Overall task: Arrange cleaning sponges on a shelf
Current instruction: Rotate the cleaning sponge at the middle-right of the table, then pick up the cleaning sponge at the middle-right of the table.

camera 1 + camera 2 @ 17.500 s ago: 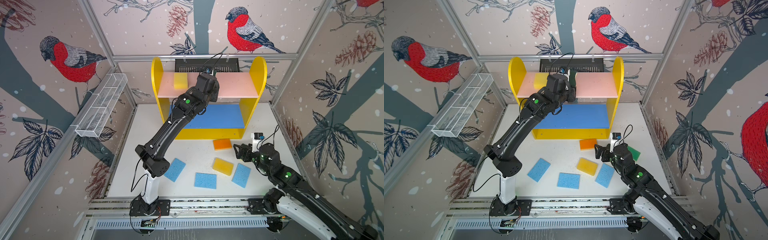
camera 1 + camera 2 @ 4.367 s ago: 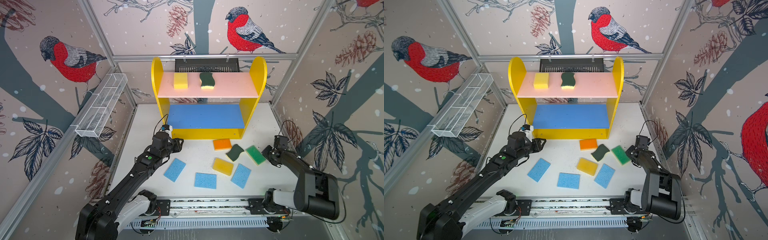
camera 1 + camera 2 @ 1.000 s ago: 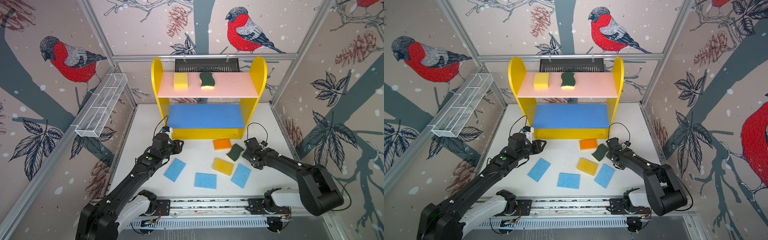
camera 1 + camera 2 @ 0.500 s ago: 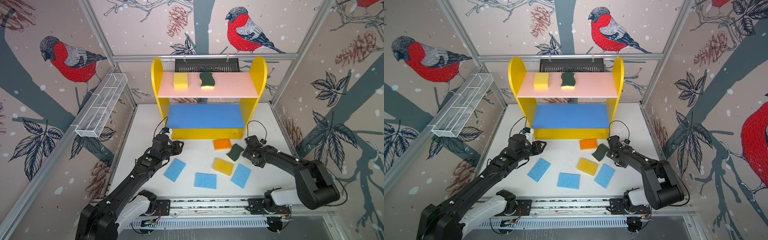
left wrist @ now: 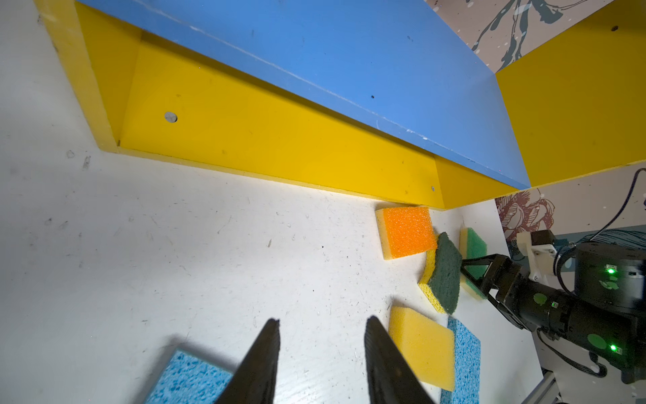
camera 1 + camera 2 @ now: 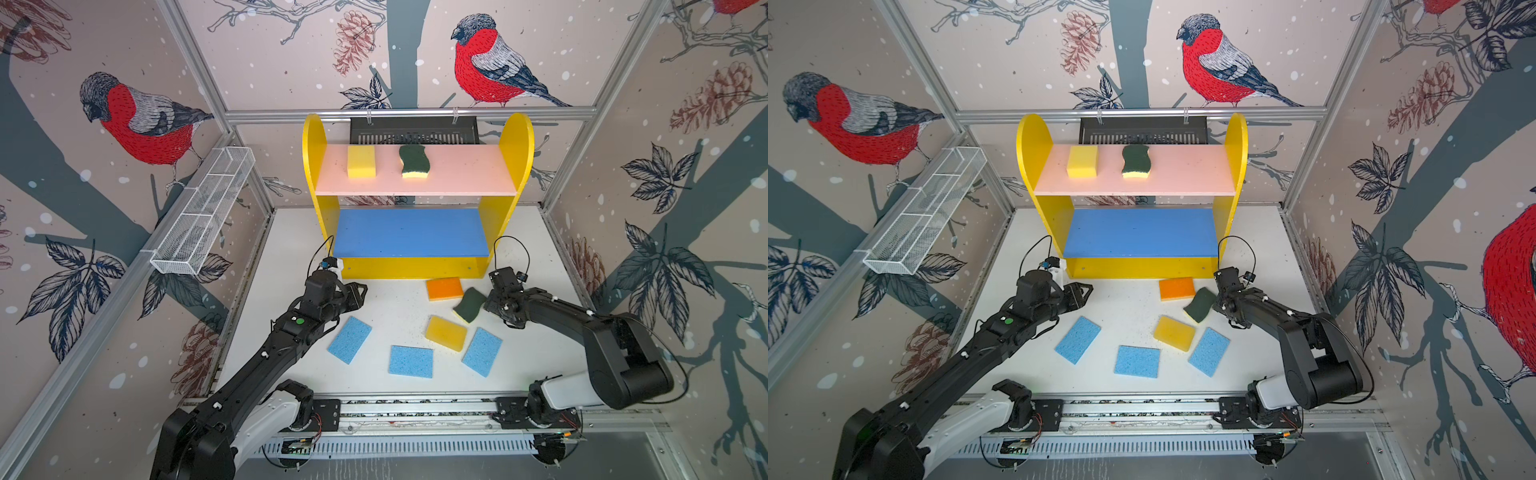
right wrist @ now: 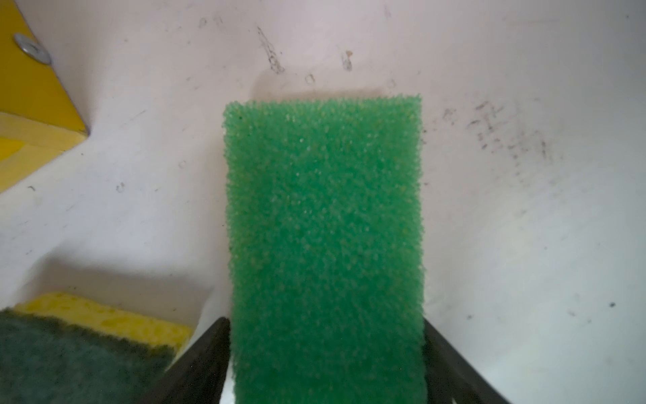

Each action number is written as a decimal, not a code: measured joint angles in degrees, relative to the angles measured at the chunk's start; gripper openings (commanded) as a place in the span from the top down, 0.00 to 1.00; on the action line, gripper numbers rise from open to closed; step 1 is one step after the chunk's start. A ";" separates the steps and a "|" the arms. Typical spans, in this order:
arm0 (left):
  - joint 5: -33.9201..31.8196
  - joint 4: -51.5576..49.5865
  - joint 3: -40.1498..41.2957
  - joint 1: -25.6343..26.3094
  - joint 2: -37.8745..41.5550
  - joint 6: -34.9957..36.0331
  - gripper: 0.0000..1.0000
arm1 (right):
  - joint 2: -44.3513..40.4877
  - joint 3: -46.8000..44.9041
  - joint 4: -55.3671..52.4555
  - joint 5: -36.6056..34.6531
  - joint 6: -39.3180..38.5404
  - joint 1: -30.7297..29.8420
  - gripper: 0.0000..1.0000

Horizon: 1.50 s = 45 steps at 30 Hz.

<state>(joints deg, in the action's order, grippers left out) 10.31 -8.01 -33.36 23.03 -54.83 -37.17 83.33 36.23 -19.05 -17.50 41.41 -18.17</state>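
Note:
The shelf [image 6: 415,178] stands at the back, with a yellow block sponge [image 6: 361,161] and a wavy dark-green sponge [image 6: 414,161] on its pink board. My right gripper [image 7: 325,320] is low on the table, its fingers against both long sides of the bright-green-topped sponge [image 7: 323,210], which lies flat. From above the gripper hides that sponge. Beside it a second wavy dark-green sponge [image 6: 469,304] leans tilted near the orange-topped sponge [image 6: 444,288]. A yellow block [image 6: 446,332] and three light-blue sponges [image 6: 350,339] [image 6: 411,361] [image 6: 482,351] lie in front. My left gripper [image 5: 321,320] hovers open and empty.
A white wire-mesh basket [image 6: 203,212] hangs on the left wall. A black slotted tray [image 6: 413,129] hangs behind the shelf. The shelf's yellow bottom front [image 5: 279,140] is close ahead of the left gripper. The cage walls close in the table.
The right gripper's jaws have narrowed onto the green-topped sponge over the last second. The left arm has come down from the pink board and now holds still.

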 measured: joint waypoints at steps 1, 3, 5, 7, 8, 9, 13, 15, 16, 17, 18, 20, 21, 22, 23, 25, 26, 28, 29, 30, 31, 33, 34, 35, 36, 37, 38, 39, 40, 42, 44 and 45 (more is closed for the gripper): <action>0.02 0.00 0.02 0.00 -0.04 -0.13 0.59 | 0.22 0.04 0.33 0.00 -0.28 0.04 0.27; 0.09 0.02 0.02 0.00 -0.13 -0.35 0.59 | 0.37 0.04 0.74 -0.02 -0.61 0.07 0.29; 0.13 0.02 0.02 0.00 -0.24 -0.33 0.59 | 0.61 -0.11 1.03 -0.09 -0.72 0.07 0.34; 0.17 0.04 0.02 0.00 -0.26 -0.33 0.59 | 0.57 -0.66 1.81 -0.46 -0.72 0.07 0.40; 0.20 0.07 0.02 0.00 -0.26 -0.33 0.59 | 0.46 -0.92 2.12 -0.59 -0.72 0.07 0.43; 0.20 0.07 0.02 0.00 -0.26 -0.33 0.59 | 0.26 -1.20 2.40 -0.68 -0.74 0.07 0.44; 0.20 0.09 -0.04 0.00 -0.24 -0.33 0.59 | -0.83 -1.81 2.93 -0.92 -0.90 0.07 0.49; 0.17 0.02 -0.35 0.00 -0.24 -0.31 0.60 | -1.40 -1.75 2.21 -0.74 -0.94 -0.26 0.52; 0.17 -0.02 -0.68 0.00 -0.24 -0.31 0.60 | -1.90 -1.68 1.03 -0.55 -0.94 -0.50 0.52; 0.17 -0.04 -1.07 0.00 -0.26 -0.26 0.60 | -2.36 -1.49 -0.15 -0.31 -0.94 -0.74 0.53; 0.13 -0.07 -1.55 0.00 -0.26 -0.17 0.60 | -3.10 -1.36 -1.86 0.26 -1.03 -1.09 0.54; 0.11 -0.09 -2.51 0.00 -0.26 0.17 0.60 | -4.68 -0.98 -4.44 1.07 -1.14 -1.55 0.54; 0.09 -0.24 -3.06 0.00 -0.26 0.31 0.60 | -5.73 -0.72 -5.60 1.31 -1.16 -1.70 0.54; 0.02 -0.31 -3.58 0.00 -0.26 0.68 0.60 | -6.88 -0.37 -6.51 1.57 -1.18 -1.81 0.54; -0.02 -0.31 -4.00 0.00 -0.26 0.81 0.60 | -7.93 0.02 -7.23 1.62 -1.20 -1.97 0.54; -0.02 -0.31 -4.68 0.00 -0.22 1.25 0.60 | -10.40 0.85 -8.79 1.66 -1.18 -2.49 0.54; -0.02 -0.39 -4.85 0.00 -0.11 1.25 0.60 | -11.80 1.22 -9.55 1.64 -1.16 -2.86 0.54; 0.00 -0.70 -5.29 0.00 0.22 1.46 0.60 | -14.75 2.10 -11.06 1.51 -1.09 -3.85 0.54; 0.00 -0.87 -5.51 0.00 0.42 1.55 0.60 | -15.91 2.60 -11.82 1.40 -1.03 -4.39 0.54; 0.00 -1.25 -5.81 0.00 0.61 1.68 0.60 | -17.05 3.21 -12.74 1.25 -0.90 -5.01 0.54; 0.00 -1.60 -6.12 0.00 0.72 1.81 0.60 | -18.16 4.00 -13.90 0.96 -0.76 -5.77 0.54; -0.02 -2.03 -6.75 0.00 0.74 2.32 0.60 | -20.04 5.99 -16.13 -0.02 -0.39 -7.61 0.53; -0.04 -2.34 -7.15 0.00 0.74 2.69 0.60 | -20.94 7.45 -17.38 -0.63 0.24 -8.94 0.53; -0.04 -2.56 -7.48 0.00 0.81 2.73 0.60 | -21.51 8.66 -18.45 -1.14 0.72 -10.03 0.53; -0.07 -2.73 -7.76 0.00 0.90 2.82 0.60 | -22.29 10.34 -19.76 -1.97 0.76 -11.58 0.53; -0.09 -2.97 -8.00 0.00 1.09 3.08 0.60 | -22.88 12.00 -20.98 -2.80 0.85 -13.14 0.53; -0.11 -3.08 -8.13 0.00 1.36 3.10 0.60 | -23.41 13.49 -22.12 -3.58 1.07 -14.58 0.52; -0.09 -3.32 -8.33 0.00 1.66 3.15 0.60 | -24.00 15.06 -23.26 -4.44 1.46 -16.15 0.52; -0.09 -3.48 -8.48 0.00 1.97 3.15 0.60 | -24.55 16.68 -24.39 -5.27 2.19 -17.64 0.52; -0.09 -3.96 -8.94 0.00 2.45 3.34 0.60 | -25.53 19.41 -26.25 -6.73 2.45 -20.20 0.52; -0.13 -4.81 -9.57 0.00 2.78 3.91 0.60 | -26.05 22.27 -28.09 -7.87 2.69 -22.51 0.53; -0.39 -5.38 -10.12 0.00 2.93 4.20 0.60 | -26.08 23.82 -28.76 -8.41 2.95 -23.67 0.53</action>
<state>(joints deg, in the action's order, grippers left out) 9.91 -13.39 -43.48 23.03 -51.90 -32.97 57.25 60.05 -47.81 -25.91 44.36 -41.85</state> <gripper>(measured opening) 0.401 0.478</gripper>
